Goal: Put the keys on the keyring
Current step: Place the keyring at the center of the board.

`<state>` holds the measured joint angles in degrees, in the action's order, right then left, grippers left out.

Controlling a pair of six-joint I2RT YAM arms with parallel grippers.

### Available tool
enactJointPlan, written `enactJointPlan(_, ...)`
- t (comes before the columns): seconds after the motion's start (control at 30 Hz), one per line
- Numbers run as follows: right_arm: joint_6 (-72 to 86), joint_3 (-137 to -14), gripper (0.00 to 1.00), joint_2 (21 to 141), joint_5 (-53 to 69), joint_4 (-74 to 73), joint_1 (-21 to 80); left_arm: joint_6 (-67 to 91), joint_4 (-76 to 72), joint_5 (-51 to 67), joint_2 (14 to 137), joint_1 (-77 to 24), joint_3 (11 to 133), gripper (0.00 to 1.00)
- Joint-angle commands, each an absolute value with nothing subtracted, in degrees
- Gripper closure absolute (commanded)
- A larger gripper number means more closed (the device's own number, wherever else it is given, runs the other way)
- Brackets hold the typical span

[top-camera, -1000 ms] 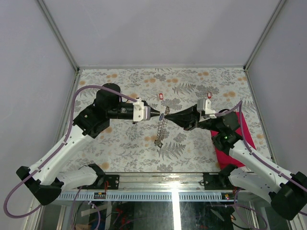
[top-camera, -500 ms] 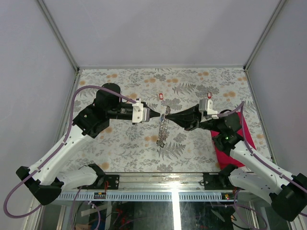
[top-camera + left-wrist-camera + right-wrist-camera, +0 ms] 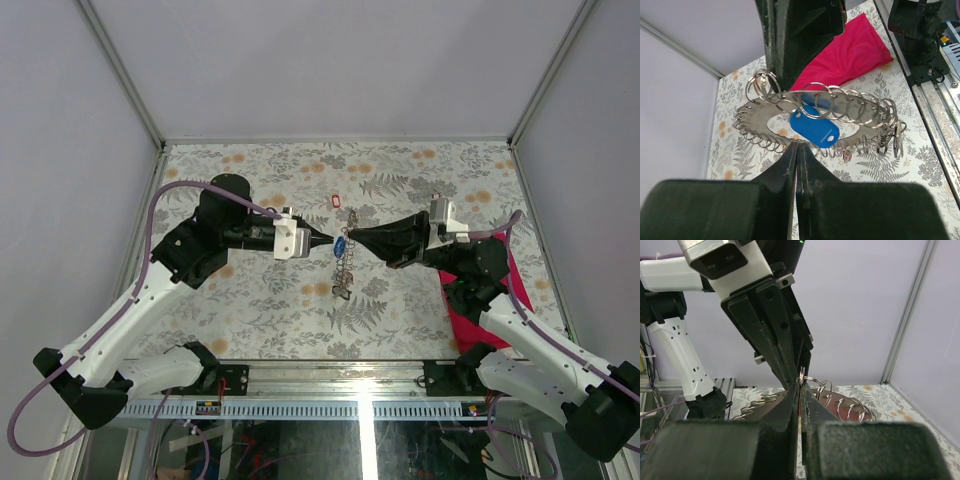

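**Above the middle of the table, the keyring hangs between two arms**

Over the table [image 3: 250,300] the right fingers [image 3: 785,412] are clenched on one small link of the keyring [image 3: 345,268], so it is lifted and its links fan apart for threading. From the left, the left fingers [image 3: 782,167] are pressed together with their tips at its rim. Whether they nip a link cannot be told.

The top view shows the keyring drooping between both arms, with one red key [image 3: 336,201] lying on the far side. It hides the contact. The left wrist view shows a blue key [image 3: 815,129] hanging on one link, with the red cloth [image 3: 850,52] beyond. The right wrist view shows the pinched link.
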<state>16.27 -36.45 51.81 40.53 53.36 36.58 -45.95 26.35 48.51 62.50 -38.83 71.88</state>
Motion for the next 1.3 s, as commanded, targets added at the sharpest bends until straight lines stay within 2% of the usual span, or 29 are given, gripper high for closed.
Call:
enactJointPlan(0.0, 16.66, -39.15, 1.00, 51.51, 36.74, 57.12, 36.47, -46.82, 23.65, 47.75, 61.23, -38.53, 70.32, 1.00)
enactJointPlan(0.27, 12.05, -39.81, 1.00, 50.89, 35.97, 49.76, 36.47, -44.83, 17.66, 44.00, 59.16, -38.51, 67.91, 0.99)
enactJointPlan(0.47, 2.49, -42.85, 1.00, 49.22, 31.32, 34.12, 36.47, -33.34, 8.92, 36.84, 59.07, -38.50, 65.05, 0.71)
enactJointPlan(0.67, -3.68, -46.96, 1.00, 48.11, 24.90, 15.30, 36.48, -24.03, 1.68, 28.05, 59.80, -38.18, 61.61, 0.61)
enactJointPlan(0.83, -5.50, -48.91, 0.99, 47.42, 21.09, 5.28, 36.47, -13.34, -7.39, 16.24, 60.96, -36.70, 57.44, 0.45)
enactJointPlan(0.93, -5.47, -51.40, 0.99, 48.31, 19.04, -2.11, 36.47, -7.34, -8.56, 13.69, 62.76, -34.51, 57.18, 0.32)
enactJointPlan(1.1, -3.35, -57.46, 0.98, 52.28, 16.73, -16.29, 36.49, 3.19, -7.70, 11.56, 65.58, -30.19, 58.53, 0.24)
enactJointPlan(1.27, -1.26, -64.94, 0.97, 61.16, 18.37, -28.68, 36.47, 9.17, -1.46, 12.06, 68.34, -26.47, 61.82, 0.16)
